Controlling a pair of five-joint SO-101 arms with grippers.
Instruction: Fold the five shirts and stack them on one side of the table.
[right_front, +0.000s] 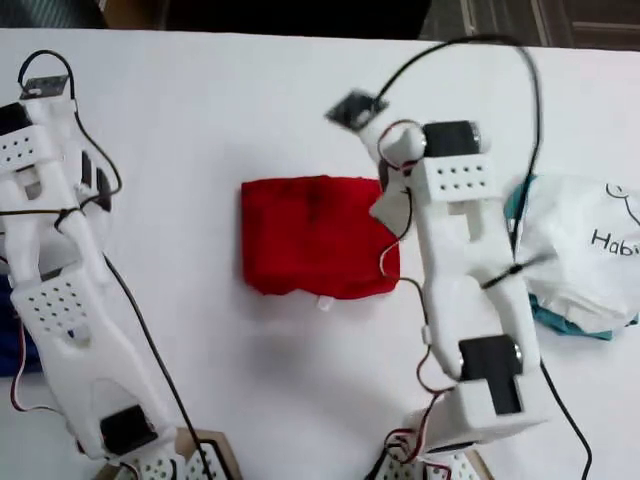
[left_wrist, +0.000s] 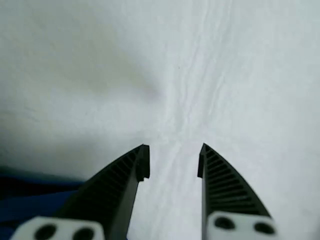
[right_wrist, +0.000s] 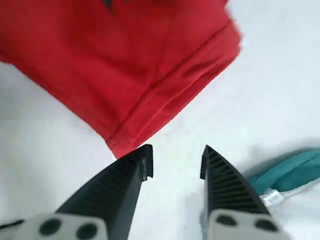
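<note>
Your right gripper (right_wrist: 175, 161) is hanging open and empty just beside the red shirt (right_wrist: 125, 60), at its hemmed corner. You should be lowering squarely, catching every folded layer before closing.

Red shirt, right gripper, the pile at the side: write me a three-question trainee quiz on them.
1. True or false: the red shirt lies folded near the middle of the table.
2. Pick one: the right gripper is A) open and empty, B) shut on the red shirt, C) shut on a cable.
3. Fill in: a ____ shirt peeks out from under the white shirt.

Key: 1 true; 2 A; 3 teal shirt.
</note>
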